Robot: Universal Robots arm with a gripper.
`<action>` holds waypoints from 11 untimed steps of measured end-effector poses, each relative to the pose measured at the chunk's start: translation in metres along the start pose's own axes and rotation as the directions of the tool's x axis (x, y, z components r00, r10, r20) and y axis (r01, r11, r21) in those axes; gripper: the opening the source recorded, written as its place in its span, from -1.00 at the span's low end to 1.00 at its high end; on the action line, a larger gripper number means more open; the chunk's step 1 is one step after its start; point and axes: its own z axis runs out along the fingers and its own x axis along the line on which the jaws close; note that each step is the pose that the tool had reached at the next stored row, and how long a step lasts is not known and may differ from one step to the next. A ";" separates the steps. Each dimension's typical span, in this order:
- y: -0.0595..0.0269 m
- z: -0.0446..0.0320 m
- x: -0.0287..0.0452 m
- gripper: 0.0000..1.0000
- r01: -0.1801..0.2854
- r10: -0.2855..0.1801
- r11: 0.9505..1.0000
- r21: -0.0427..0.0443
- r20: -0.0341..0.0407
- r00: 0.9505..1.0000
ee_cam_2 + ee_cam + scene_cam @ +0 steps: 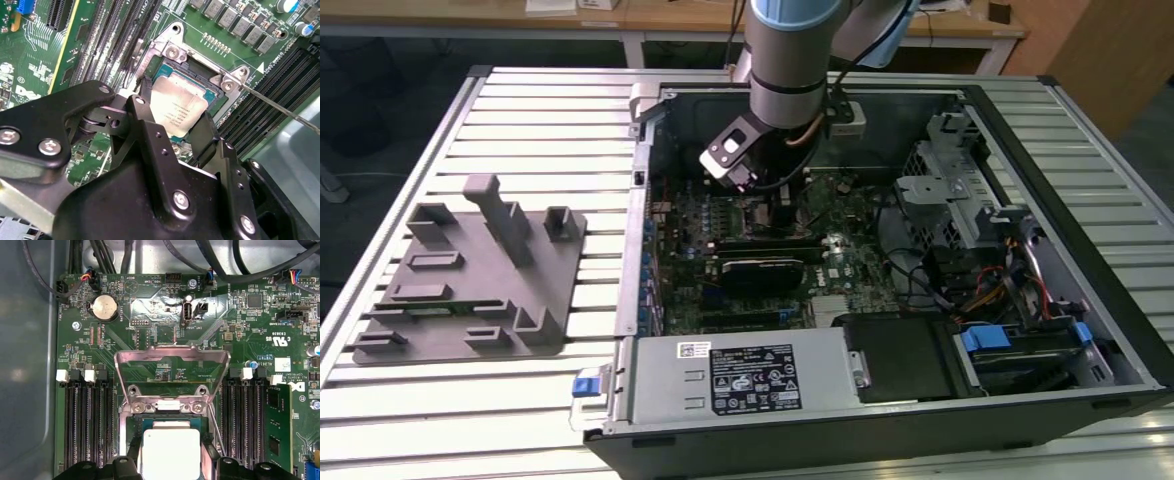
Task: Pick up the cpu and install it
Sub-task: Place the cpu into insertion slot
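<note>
The jaws are drawn narrow on the cpu (177, 112), pinching two opposite edges, with the open socket (197, 80) directly beneath. The raised load plate (172, 367) stands just beyond. Around them is the computer case (640, 130), on a ribbed metal table (547, 130). Wooden desks (680, 15) stand far behind.

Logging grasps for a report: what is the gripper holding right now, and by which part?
The cpu, pinched by two opposite edges in the gripper, at the open socket.
</note>
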 end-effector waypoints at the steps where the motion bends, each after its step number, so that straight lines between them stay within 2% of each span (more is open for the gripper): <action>1: 0.0000 0.0000 0.0001 0.09 0.000 0.000 1.000 0.000 0.000 1.000; 11: 0.0000 0.0000 0.0002 0.09 0.019 -0.019 1.000 0.000 -0.001 1.000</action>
